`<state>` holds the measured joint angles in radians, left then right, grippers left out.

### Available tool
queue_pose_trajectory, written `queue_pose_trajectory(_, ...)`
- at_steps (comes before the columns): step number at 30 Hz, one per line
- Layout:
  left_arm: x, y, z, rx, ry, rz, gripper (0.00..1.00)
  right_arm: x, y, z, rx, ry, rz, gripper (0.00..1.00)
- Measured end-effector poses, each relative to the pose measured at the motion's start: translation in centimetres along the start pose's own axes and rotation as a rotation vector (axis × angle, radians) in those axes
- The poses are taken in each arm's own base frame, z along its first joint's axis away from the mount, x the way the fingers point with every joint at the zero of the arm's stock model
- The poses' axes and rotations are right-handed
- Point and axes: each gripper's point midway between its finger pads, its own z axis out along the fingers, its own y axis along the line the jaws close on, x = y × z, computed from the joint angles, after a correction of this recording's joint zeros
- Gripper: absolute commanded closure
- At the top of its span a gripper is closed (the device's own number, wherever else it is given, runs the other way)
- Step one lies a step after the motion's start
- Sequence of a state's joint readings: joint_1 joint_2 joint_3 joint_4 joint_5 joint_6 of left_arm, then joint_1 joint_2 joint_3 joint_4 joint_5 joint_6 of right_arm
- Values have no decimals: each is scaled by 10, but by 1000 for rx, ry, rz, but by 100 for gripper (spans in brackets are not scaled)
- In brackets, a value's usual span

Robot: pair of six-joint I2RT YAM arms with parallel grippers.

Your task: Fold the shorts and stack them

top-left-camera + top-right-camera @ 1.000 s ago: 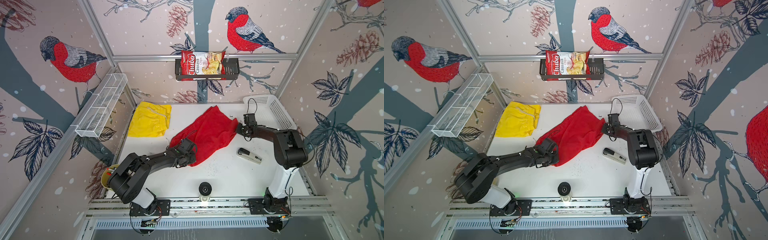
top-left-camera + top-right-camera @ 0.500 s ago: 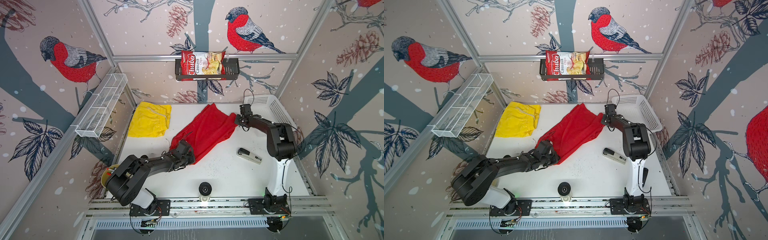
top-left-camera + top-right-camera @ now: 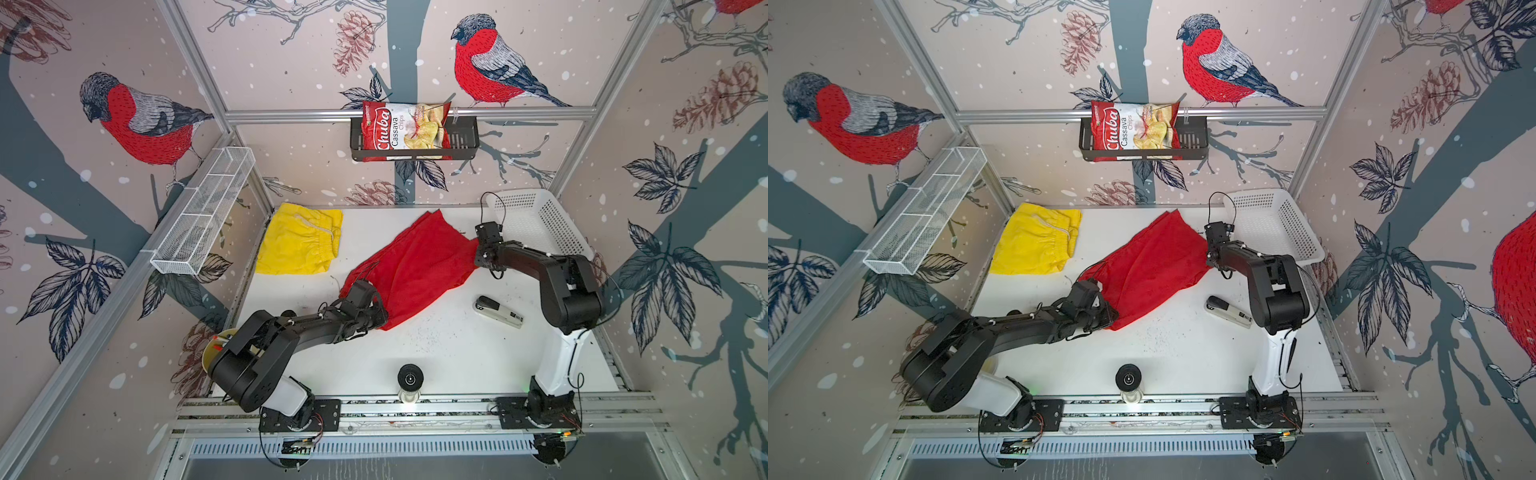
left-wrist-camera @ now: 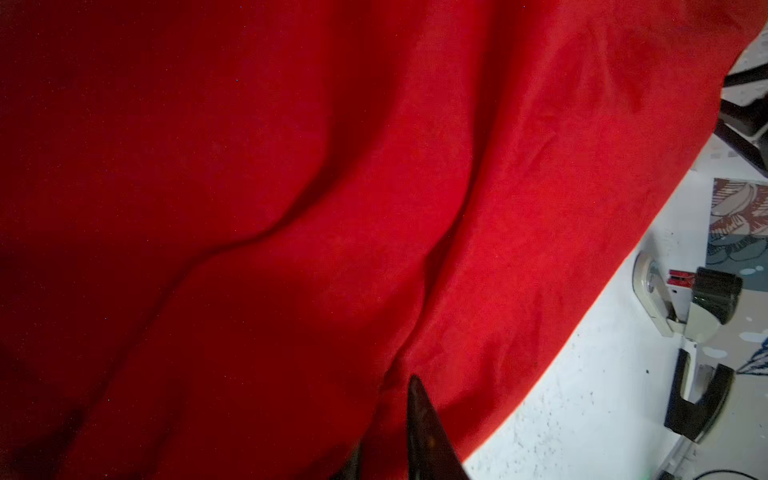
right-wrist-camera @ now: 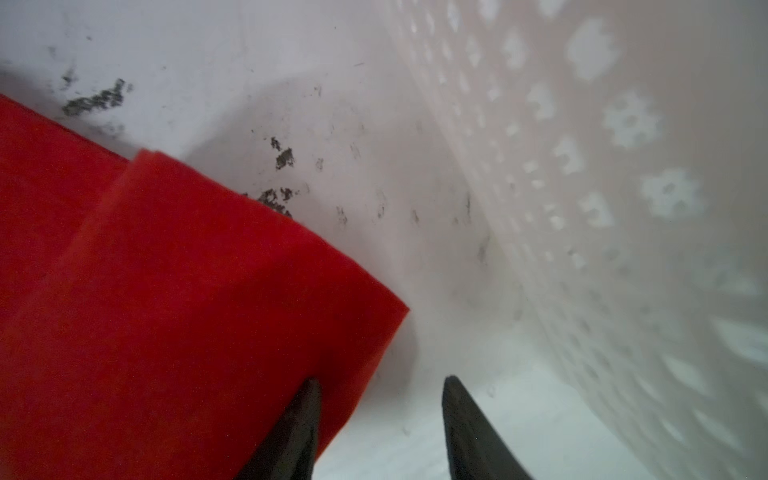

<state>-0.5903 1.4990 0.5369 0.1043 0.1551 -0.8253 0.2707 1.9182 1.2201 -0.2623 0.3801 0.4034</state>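
Across the middle of the desk (image 3: pixel 457 353) the red shorts (image 3: pixel 415 266) lie on a slant, loosely spread and rumpled, with one end near the white basket (image 3: pixel 517 194) and the other toward the front left. The yellow shorts (image 3: pixel 299 245) sit well apart in the far left corner in a compact, flat shape. I judge them already folded and waiting as the base of the stack.

The left tool (image 3: pixel 376 316) is at the near end of the red cloth. In its wrist view the fingers are drawn close with red fabric bunched between them, so it is clenched on the red shorts. The right tool (image 5: pixel 380 390) is at the far corner, just beside the basket. Its jaws are parted, one finger over the cloth edge and one over bare desk, and it holds nothing.

The step in hand looks like laying the red shorts out straight for folding, and no fold is made yet. The next move calls for the right tool to take a fresh hold on that far corner. Both arms can then draw the cloth taut and bring one half over the other. The stapler (image 3: pixel 496 311) lies near the cloth's lower edge and should be avoided.
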Motion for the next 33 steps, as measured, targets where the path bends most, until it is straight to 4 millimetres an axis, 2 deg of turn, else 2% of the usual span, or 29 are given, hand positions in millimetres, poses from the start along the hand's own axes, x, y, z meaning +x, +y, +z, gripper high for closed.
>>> queue_pose_trajectory(3, -8, 14, -6, -87, -27, 1, 78, -10, 1, -30, -40, -53, 23, 53)
queue_pose_trajectory(7, -21, 36, -19, -223, -81, -7, 77, -31, 14, -75, -143, -153, 46, 52)
queue_pose_trajectory(10, -29, 55, -29, -336, -107, -16, 77, -43, 35, -90, -229, -200, 45, 52)
queue_pose_trajectory(12, -34, 65, -33, -393, -118, -10, 78, -41, 55, -91, -287, -194, 23, 54)
queue_pose_trajectory(15, -40, 78, -39, -458, -126, -24, 78, -24, 89, -81, -369, -152, -36, 61)
queue_pose_trajectory(18, -48, 94, -45, -512, -133, -45, 78, 17, 106, -63, -418, -54, -72, 67)
queue_pose_trajectory(20, -54, 103, -50, -532, -140, -63, 78, 47, 104, -53, -428, 11, -81, 69)
queue_pose_trajectory(23, -62, 117, -56, -555, -148, -94, 78, 86, 91, -41, -410, 87, -70, 72)
queue_pose_trajectory(29, -73, 124, -60, -568, -138, -108, 78, 103, 82, -50, -454, 52, -18, 72)
queue_pose_trajectory(33, -78, 121, -55, -557, -124, -96, 78, 97, 76, -51, -452, 63, -1, 67)
